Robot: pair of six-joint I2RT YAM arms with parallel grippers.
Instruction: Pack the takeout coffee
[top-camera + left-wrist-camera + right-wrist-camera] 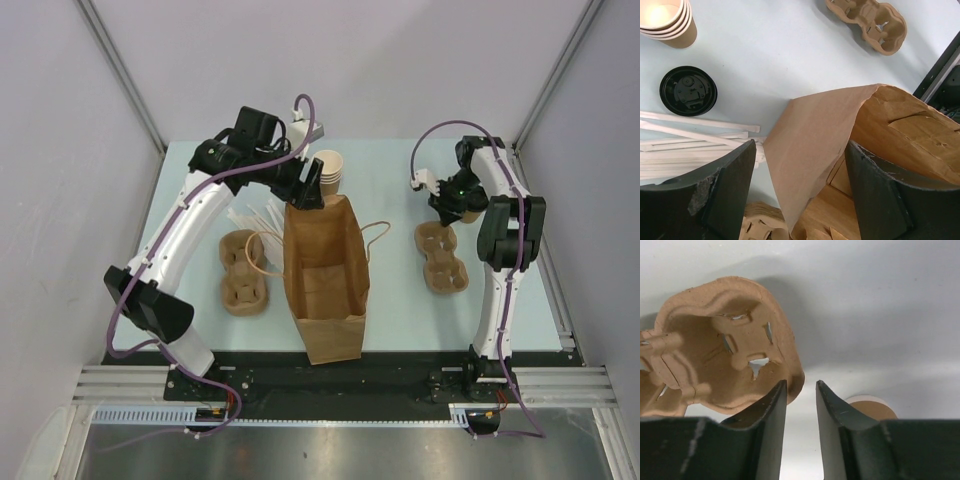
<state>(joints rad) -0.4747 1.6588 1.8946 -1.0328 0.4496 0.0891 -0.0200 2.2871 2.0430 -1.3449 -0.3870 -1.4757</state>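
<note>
No lidded coffee cup shows in any view. A lone black lid [688,91] lies on the table beside a stack of lidless tan cups [330,170], which also shows in the left wrist view [667,20]. The brown paper bag [325,280] stands open at the table's middle. My left gripper [305,198] is open at the bag's far rim, and its jaws straddle the bag wall [810,135] without pinching it. My right gripper [443,215] is slightly open and empty, just off the rim of the right cup carrier [725,355]. A tan cup [872,407] sits partly hidden behind its right finger.
A second pulp cup carrier [245,270] lies left of the bag. White wrapped straws [690,145] lie between it and the lid. The right carrier [442,258] lies right of the bag, and the bag's handles [375,235] droop out to either side. Grey walls enclose the table.
</note>
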